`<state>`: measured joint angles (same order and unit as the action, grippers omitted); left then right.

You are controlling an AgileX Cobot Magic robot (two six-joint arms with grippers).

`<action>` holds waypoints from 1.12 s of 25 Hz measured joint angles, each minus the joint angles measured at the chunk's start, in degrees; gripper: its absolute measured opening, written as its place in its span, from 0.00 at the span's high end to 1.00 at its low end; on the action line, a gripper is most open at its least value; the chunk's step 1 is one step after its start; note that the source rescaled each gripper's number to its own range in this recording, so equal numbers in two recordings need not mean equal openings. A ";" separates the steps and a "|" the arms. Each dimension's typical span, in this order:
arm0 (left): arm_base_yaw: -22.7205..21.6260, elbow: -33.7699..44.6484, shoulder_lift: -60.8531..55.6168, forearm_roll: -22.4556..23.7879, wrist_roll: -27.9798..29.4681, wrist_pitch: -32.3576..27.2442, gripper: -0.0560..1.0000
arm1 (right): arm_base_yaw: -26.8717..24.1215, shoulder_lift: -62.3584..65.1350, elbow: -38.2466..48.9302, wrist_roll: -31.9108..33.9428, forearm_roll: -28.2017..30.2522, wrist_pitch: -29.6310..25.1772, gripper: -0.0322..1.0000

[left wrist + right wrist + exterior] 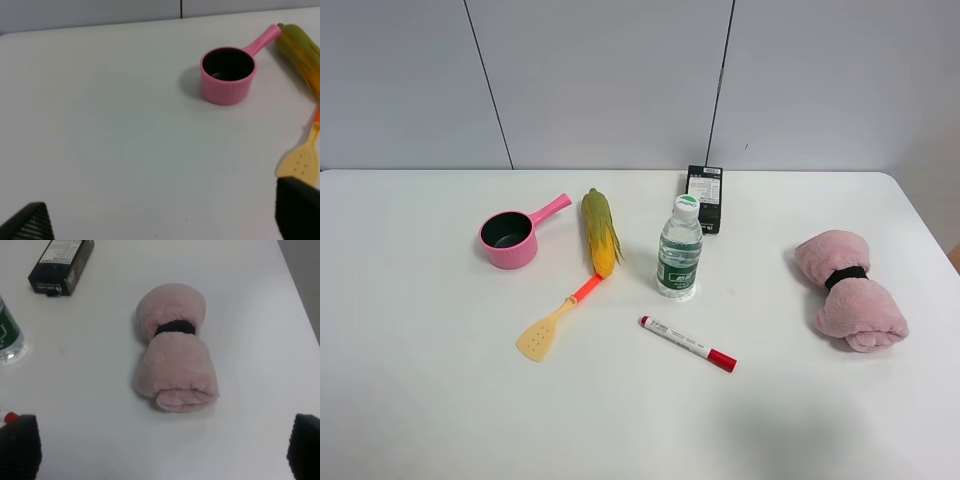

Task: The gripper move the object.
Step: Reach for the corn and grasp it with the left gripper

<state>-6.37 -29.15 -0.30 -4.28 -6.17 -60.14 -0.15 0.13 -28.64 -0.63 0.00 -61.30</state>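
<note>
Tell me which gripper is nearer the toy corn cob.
Left. The left gripper sees the corn cob past the spatula; the right gripper faces the pink towel roll, beyond the water bottle from the cob.

Ahead of the left gripper, on the white table, sits the small pink plastic saucepan, its handle reaching toward the green-husked toy corn cob just beside it. The yellow slotted spatula with an orange handle lies nearer this gripper than the cob, its handle end at the cob's tip. Straight ahead of the right gripper lies the rolled pink plush towel bound by a black band. Off toward the table's middle stands the clear plastic water bottle, with the black rectangular box farther out and the red-capped white marker close by one finger.
</note>
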 joint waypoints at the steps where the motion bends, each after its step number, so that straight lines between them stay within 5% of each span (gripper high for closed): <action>1: 0.00 0.00 0.00 0.00 0.00 0.00 0.20 | 0.00 0.00 0.00 0.00 0.00 0.00 0.00; 28: 0.00 0.00 0.00 0.00 0.00 0.00 0.20 | 0.00 0.00 0.00 0.00 0.00 0.00 0.00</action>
<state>-6.37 -29.15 -0.30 -4.28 -6.17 -60.14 -0.15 0.13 -28.64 -0.63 0.00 -61.30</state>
